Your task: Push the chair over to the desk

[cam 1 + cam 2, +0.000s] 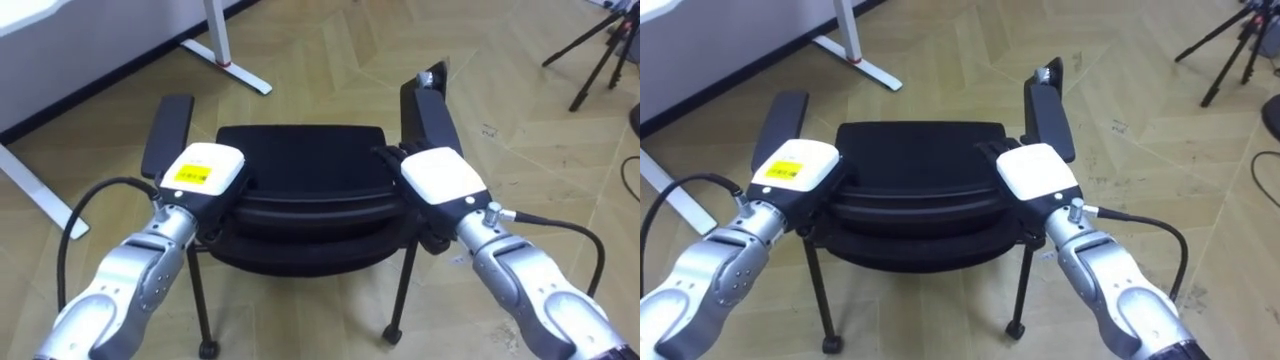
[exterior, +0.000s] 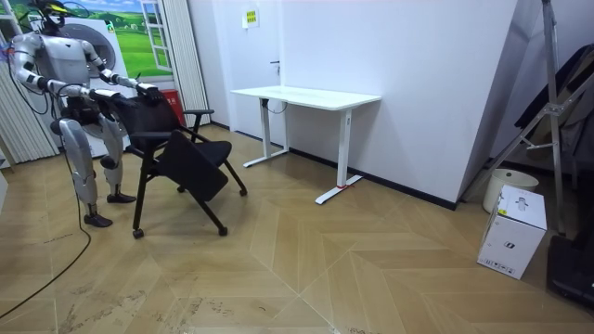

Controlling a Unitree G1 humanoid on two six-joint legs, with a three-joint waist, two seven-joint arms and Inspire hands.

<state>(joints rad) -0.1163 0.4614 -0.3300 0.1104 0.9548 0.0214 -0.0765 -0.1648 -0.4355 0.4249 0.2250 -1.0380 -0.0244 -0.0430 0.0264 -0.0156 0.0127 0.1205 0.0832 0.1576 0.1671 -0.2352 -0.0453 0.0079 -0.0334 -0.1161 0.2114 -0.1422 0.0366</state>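
A black office chair (image 1: 300, 150) on castors stands right in front of me, seat facing away, with its armrests (image 1: 167, 135) out to either side. In the room view the chair (image 2: 181, 158) stands upright, and I stand behind it at the room view's left. My left hand (image 1: 205, 170) rests on the left end of the backrest top. My right hand (image 1: 440, 175) rests on the right end, beside the right armrest (image 1: 430, 115). In the right eye view the left hand (image 1: 792, 168) and right hand (image 1: 1038, 172) sit the same way.
A white desk (image 2: 306, 96) stands against the wall ahead, and its leg and foot (image 1: 225, 50) are just beyond the chair. A tripod (image 1: 600, 50) stands at the far right. A white box (image 2: 512, 232) is on the floor far off. Wooden floor lies between.
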